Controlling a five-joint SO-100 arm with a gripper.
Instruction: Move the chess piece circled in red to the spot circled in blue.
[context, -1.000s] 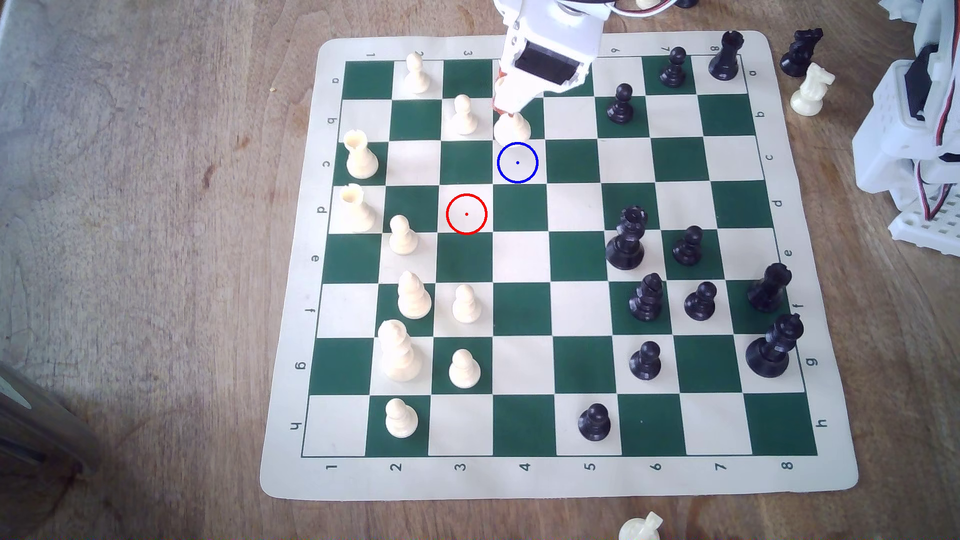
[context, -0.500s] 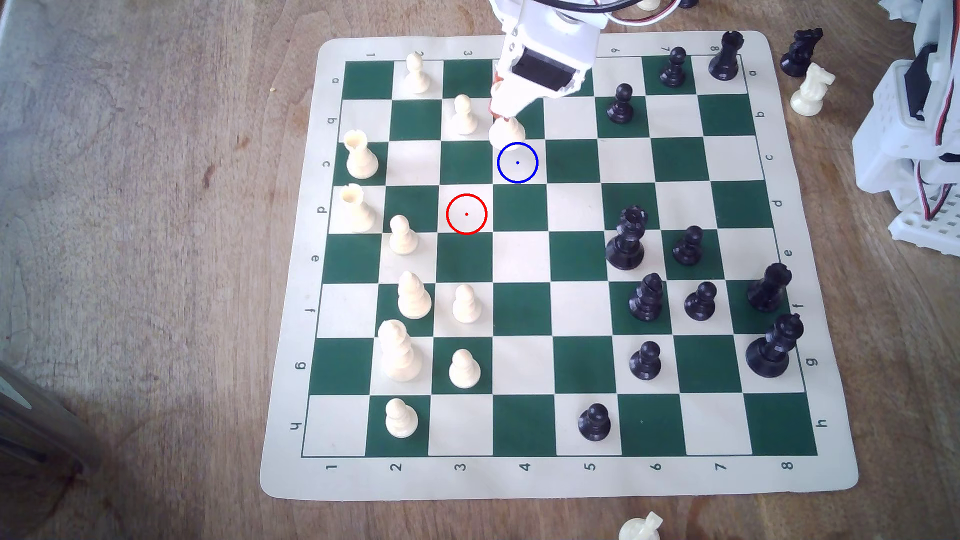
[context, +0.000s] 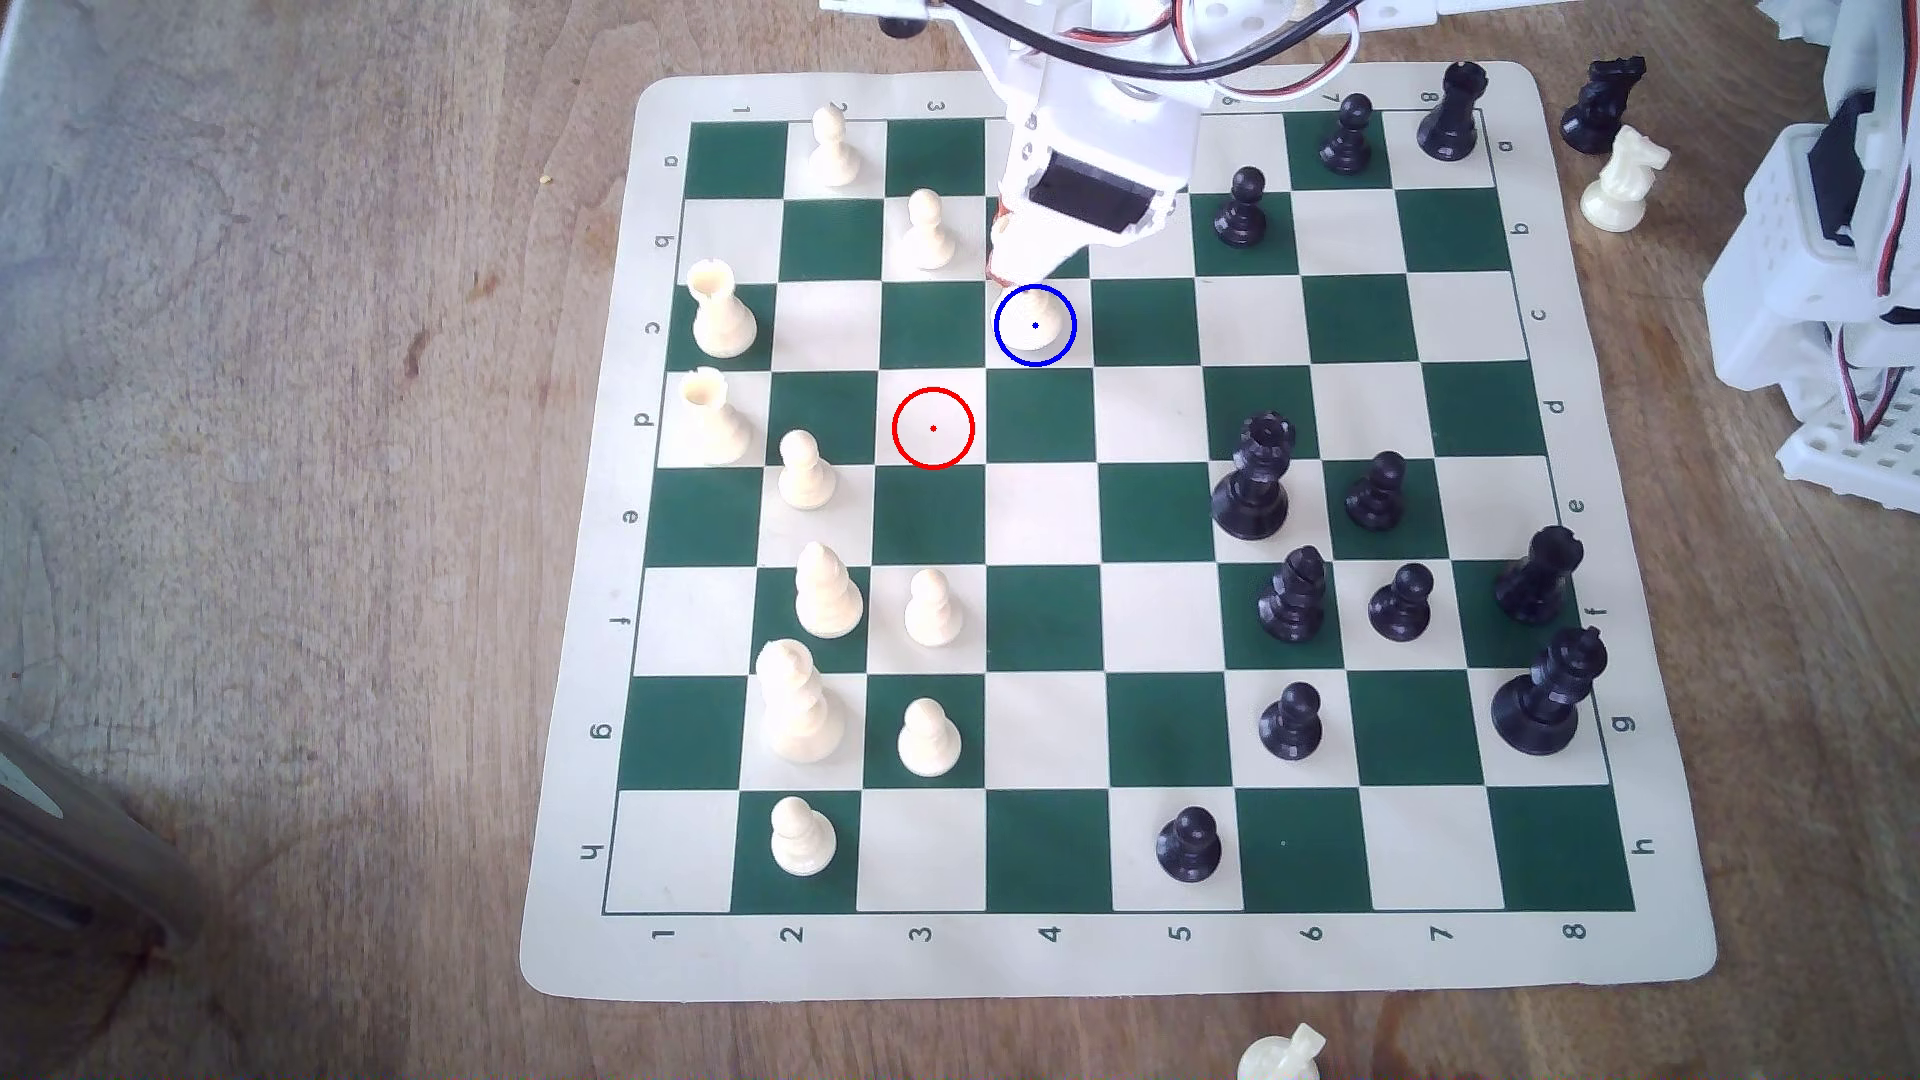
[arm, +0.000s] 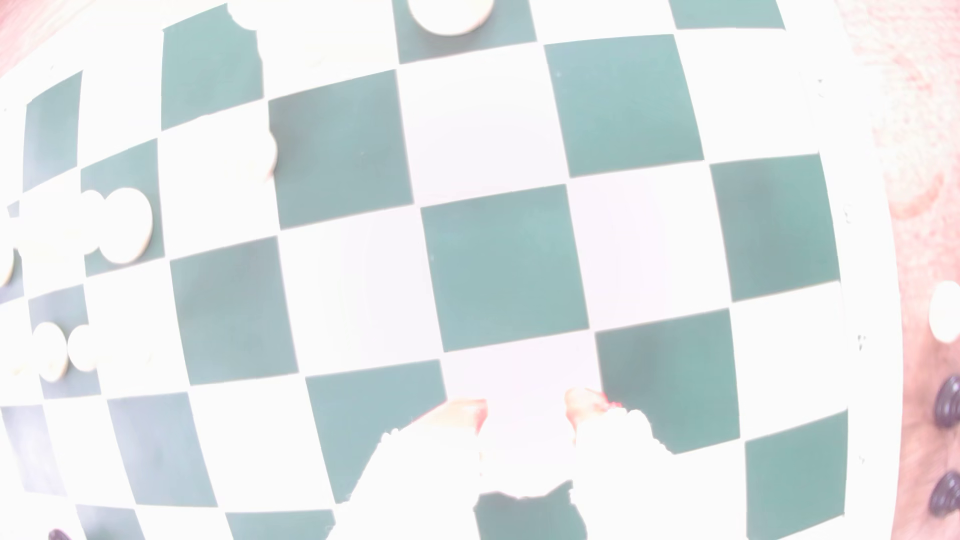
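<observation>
In the exterior view the cream queen (context: 1036, 318) sits inside the blue-ringed square (context: 1051, 353), its round base over the blue dot, while the red ring (context: 933, 428) marks a bare cream square diagonally away toward that view's lower left. The white claw (context: 1023, 278) comes down from the board's far edge and its tips meet the top of the piece; the wrist view is badly washed out, but two orange-tinted fingertips (arm: 584, 407) flank a pale shape between them, so the claw looks clenched on the queen. Whether the base already rests on the board cannot be told.

The piece is likely light, hard moulded plastic, stiff and smooth, so it could slip or twist under a loose pinch. The narrow neck under the notched crown seems the surest place to hold it. Its long axis runs base to crown, standing close to upright, crown pointing up at the claw.
</observation>
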